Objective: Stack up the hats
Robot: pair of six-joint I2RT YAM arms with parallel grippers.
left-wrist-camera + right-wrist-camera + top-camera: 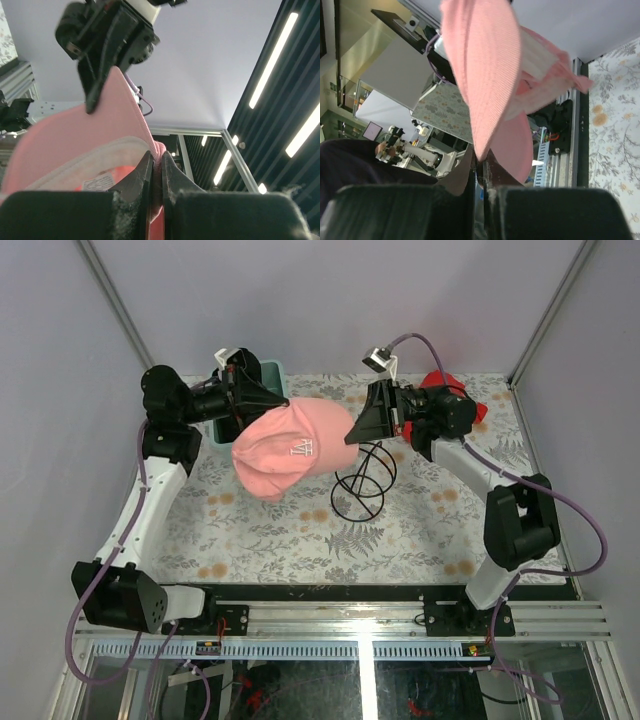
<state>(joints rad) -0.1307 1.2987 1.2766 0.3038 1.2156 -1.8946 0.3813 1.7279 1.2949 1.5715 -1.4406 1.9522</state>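
1. Closest to the left wrist camera are the dark fingers [141,175] of the left gripper [156,161], pressed together on a fold of pink cloth at the edge of the pink cap [75,145].
2. In that same view the right gripper [96,102] reaches in from above and pinches the tip of the cap's brim.
3. The right wrist camera shows it from the other end: the two fingers are closed on the brim's edge, and the ribbed pink brim rises from them with the crown behind it.
4. From above, the cap hangs stretched between the two grippers, crown up and white logo showing, over the back middle of the table [290,540].
5. The cap's right side overlaps a black wire stand [365,485] that sits on the flowered cloth; whether they touch I cannot tell.
6. A green tub [277,371] shows behind the left gripper at the back of the table.
7. A red cloth [440,382] lies behind the right arm's wrist, near the back right corner.
8. Both arm bases sit on a metal rail [400,612] at the near edge.
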